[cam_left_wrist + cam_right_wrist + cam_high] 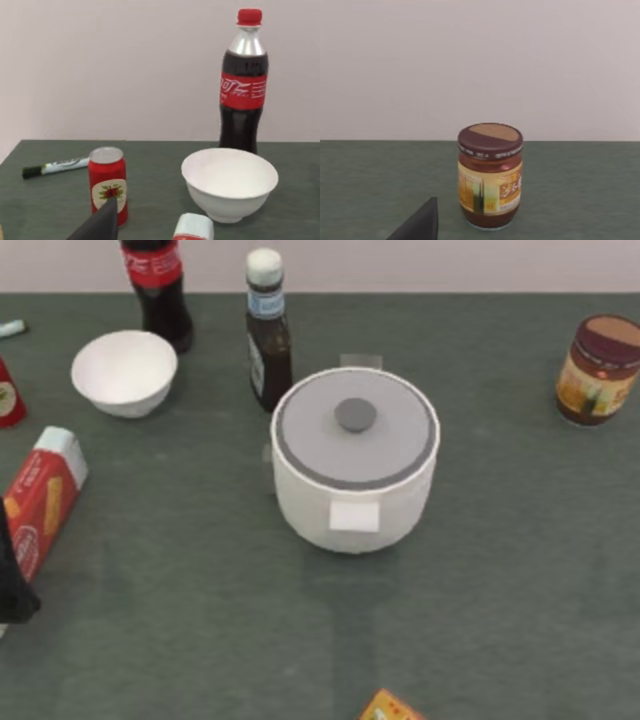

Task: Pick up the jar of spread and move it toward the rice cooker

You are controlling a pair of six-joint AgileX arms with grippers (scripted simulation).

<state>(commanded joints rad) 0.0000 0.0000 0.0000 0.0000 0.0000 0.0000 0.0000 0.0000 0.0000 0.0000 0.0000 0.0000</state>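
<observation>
Maroon-lidded jar [598, 370] stands upright at the far right of the table, well apart from the white cooker [354, 462] at centre; nothing grips it. Task not begun: grasp, lift and move leftward all remain. Right gripper faces the jar; left sits parked at the left edge; finger states cannot be told.

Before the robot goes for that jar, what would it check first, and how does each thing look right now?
1. Jar upright with lid on: ok.
2. Free table around the jar for the fingers: ok.
3. Right gripper facing the jar: ok in the right wrist view; only one dark finger tip shows.
4. Right gripper open: cannot tell.
5. Bare table between the jar and the rice cooker: ok.
6. Left arm out of the way at the table's left edge: ok.
</observation>
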